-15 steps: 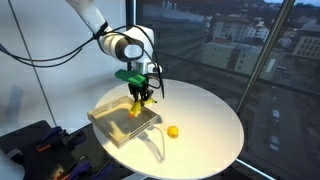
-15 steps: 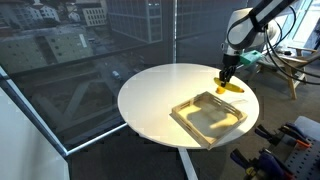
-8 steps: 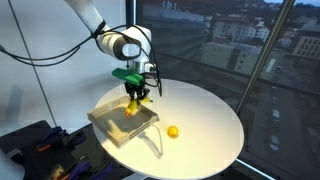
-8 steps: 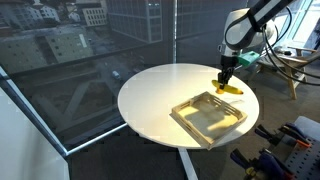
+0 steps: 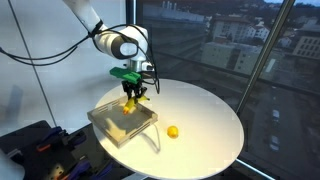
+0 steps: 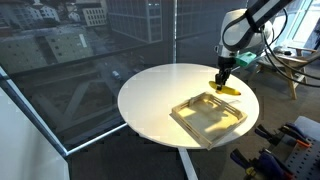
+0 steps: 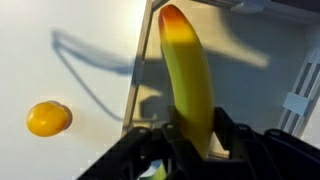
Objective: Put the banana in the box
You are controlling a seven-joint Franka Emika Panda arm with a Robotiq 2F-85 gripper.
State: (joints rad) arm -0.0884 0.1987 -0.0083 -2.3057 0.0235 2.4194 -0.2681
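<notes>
Pinching banana [image 7: 190, 75] | hand [image 5: 133, 99] over box [image 5: 112, 124] rim | orange fruit [image 5: 173, 131] well apart

Wrist view: I have the box [image 7: 265, 100] floor open at 3 o'clock of the banana [image 7: 190, 75]; the low box wall runs underneath. A round fruit [image 7: 48, 118] sits on the table [image 7: 70, 40] at 8 o'clock.

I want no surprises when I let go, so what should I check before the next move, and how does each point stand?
1. Gripper shut on the curved yellow banana: ok.
2. Banana over the shallow tan box: ok, just inside one wall.
3. Banana low enough to release: cannot tell.
4. Small round yellow-orange fruit outside the box, on the round white table: ok.
5. Nothing else seen in the box: ok.
</notes>
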